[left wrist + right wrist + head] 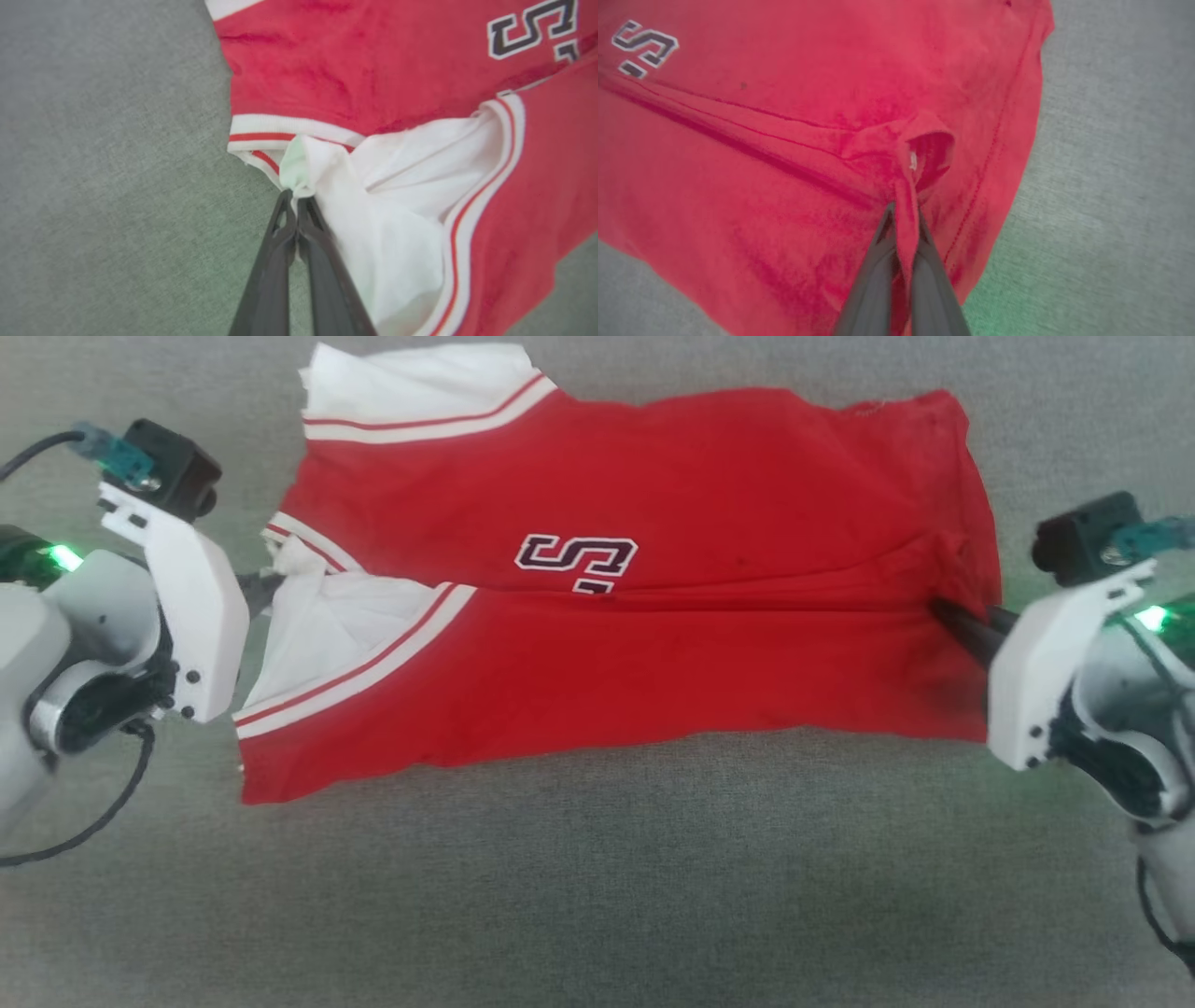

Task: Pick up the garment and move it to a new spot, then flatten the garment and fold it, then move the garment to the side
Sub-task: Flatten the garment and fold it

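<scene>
The garment (616,644) is a red shirt with white sleeves, lying sideways on the grey surface with its near half folded up over the lettering, so a single dark "S" (576,556) shows. My left gripper (266,586) is shut on the white sleeve fabric at the garment's left end; the left wrist view shows its fingers (295,200) pinching a bunched white tip beside the striped trim (280,133). My right gripper (943,613) is shut on a pinch of red hem (908,205) at the garment's right end, the cloth drawn up between the fingers.
Grey fabric surface (597,896) spreads all around the garment, with wide free room in front of it. A black cable (103,812) hangs by the left arm.
</scene>
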